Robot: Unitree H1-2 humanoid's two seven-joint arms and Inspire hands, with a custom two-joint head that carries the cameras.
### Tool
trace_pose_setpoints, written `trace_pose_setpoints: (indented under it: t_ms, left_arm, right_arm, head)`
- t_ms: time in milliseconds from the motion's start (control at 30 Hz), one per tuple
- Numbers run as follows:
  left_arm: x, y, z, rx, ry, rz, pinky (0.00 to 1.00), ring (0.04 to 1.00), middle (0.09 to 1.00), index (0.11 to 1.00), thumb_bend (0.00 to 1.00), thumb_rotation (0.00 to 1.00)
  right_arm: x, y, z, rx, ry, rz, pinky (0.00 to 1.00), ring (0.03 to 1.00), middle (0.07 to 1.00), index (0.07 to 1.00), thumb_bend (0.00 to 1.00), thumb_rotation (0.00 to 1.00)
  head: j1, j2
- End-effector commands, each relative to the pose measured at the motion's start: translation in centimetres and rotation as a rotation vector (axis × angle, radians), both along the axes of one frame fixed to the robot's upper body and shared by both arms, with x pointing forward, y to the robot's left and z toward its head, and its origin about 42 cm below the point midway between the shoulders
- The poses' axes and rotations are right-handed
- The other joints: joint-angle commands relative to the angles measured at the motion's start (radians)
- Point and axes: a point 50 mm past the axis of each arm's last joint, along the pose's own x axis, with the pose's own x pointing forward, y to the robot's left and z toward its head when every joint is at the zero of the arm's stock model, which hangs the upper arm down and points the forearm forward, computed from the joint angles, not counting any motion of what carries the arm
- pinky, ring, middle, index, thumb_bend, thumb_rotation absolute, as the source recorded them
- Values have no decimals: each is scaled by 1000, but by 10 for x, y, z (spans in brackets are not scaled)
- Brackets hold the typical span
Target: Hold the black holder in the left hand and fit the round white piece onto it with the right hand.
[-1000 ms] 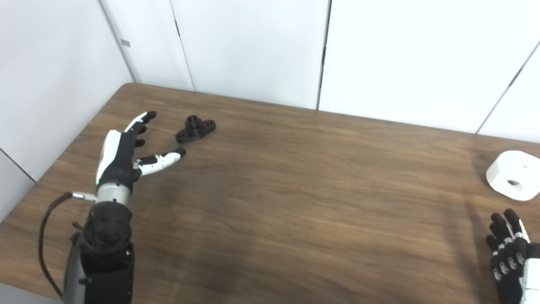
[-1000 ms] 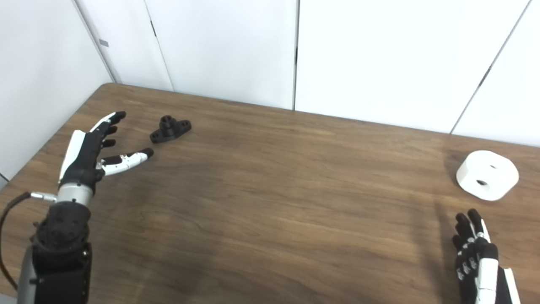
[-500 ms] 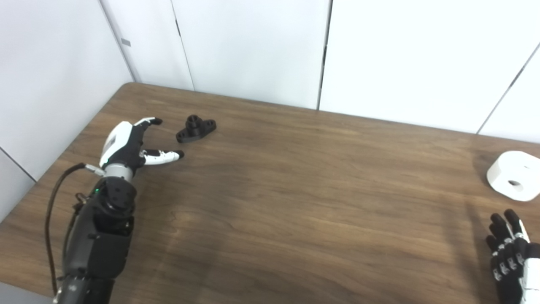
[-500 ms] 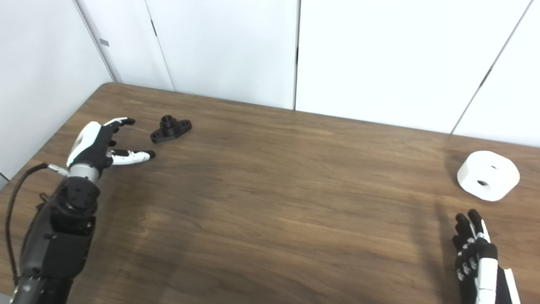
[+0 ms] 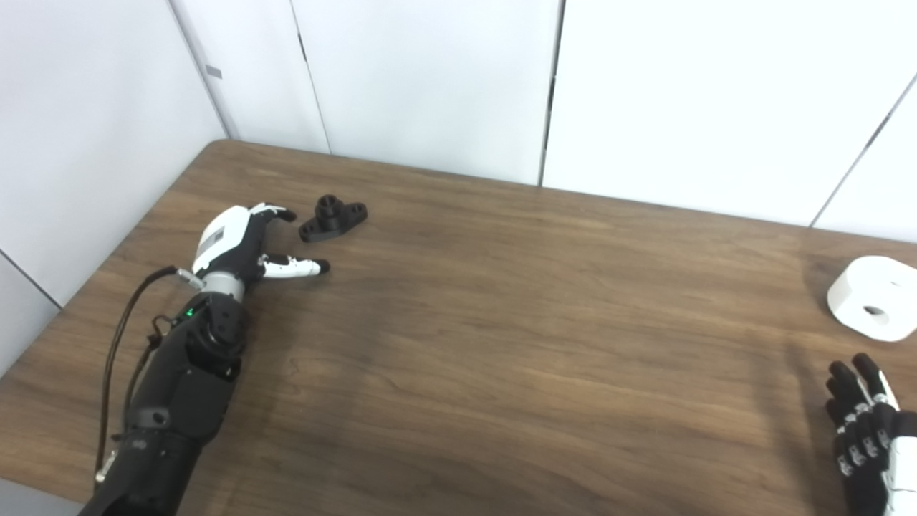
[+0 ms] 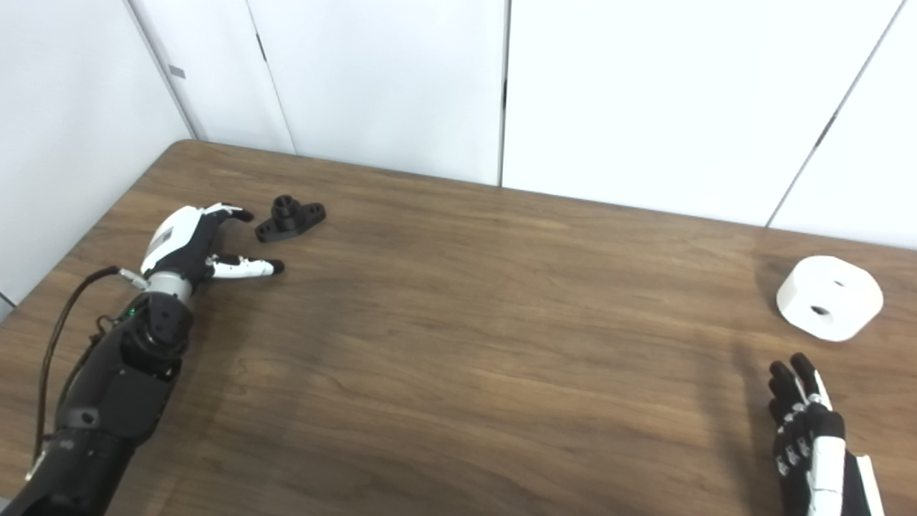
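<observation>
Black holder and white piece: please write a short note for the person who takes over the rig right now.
Left hand: open, low over the table, close to the holder but not touching it.
Right hand: open, holds nothing, at the near right edge.
Holder: lying on the table at far left.
White piece: on the table at far right, beyond the right hand.
Done: nothing grasped yet.
Left: grasp the holder with the left hand, pick up the white piece with the right hand, fit it on.
</observation>
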Motion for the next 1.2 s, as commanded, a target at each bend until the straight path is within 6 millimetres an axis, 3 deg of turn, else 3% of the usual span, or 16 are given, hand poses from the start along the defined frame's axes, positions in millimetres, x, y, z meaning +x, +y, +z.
trace_pose_setpoints:
  t_ms: [0,800,1167]
  left_arm:
    - [18,12,39,80,-121,-4,1000,987,937,781,893,253]
    - [45,4,44,56,-128,-22,1000,981,919,749,846,211]
    - [53,4,46,24,-108,3,1000,982,909,678,796,213]
  right_arm:
    - [-54,3,-11,5,51,-24,1000,970,933,952,553,1000]
    - [-54,6,-14,-10,51,-21,1000,952,935,946,581,1000]
    - [-54,8,-13,-7,51,-18,1000,970,938,955,557,1000]
  head:
    - [-4,-7]
    - [-16,-3]
    - [-18,1]
